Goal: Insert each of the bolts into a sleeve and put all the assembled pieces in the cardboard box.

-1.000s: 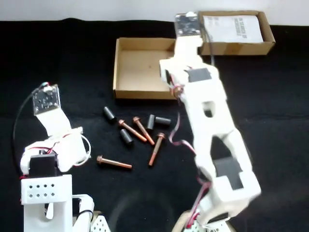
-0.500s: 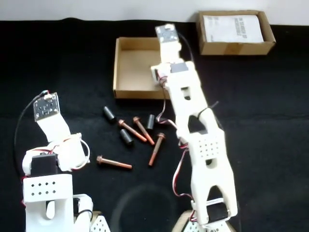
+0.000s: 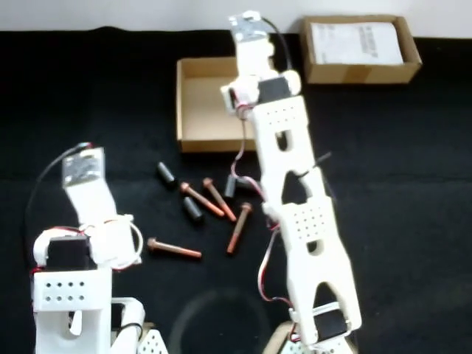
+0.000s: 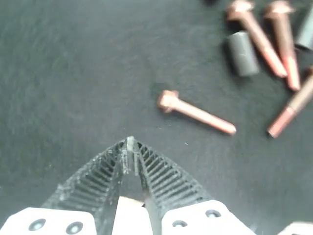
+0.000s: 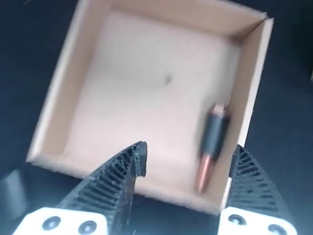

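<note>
My right gripper [image 5: 190, 154] hangs open over the cardboard box [image 5: 255, 78]. One assembled piece [image 5: 212, 148], a copper bolt in a dark sleeve, lies inside the box by a side wall, free of the fingers. From above, my right arm [image 3: 284, 140] stretches across the table to the box [image 3: 198, 103]. My left gripper [image 4: 129, 147] is shut on nothing, just short of a lone bolt [image 4: 195, 111], the same bolt [image 3: 174, 248] that lies beside my left arm [image 3: 96, 214]. Three more bolts [image 3: 219, 199] and loose sleeves [image 3: 192, 209] lie mid-table.
A second cardboard box [image 3: 358, 70] with a printed sheet on it stands at the back right. One sleeve [image 3: 167, 174] lies apart to the left of the cluster. Another sleeve [image 3: 230, 186] sits right against my right arm. The table is covered in black cloth.
My right arm has swung left, from above the box's right edge to over its inside. The left arm's wrist has shifted slightly right and nearer. The loose bolts and sleeves have not moved.
</note>
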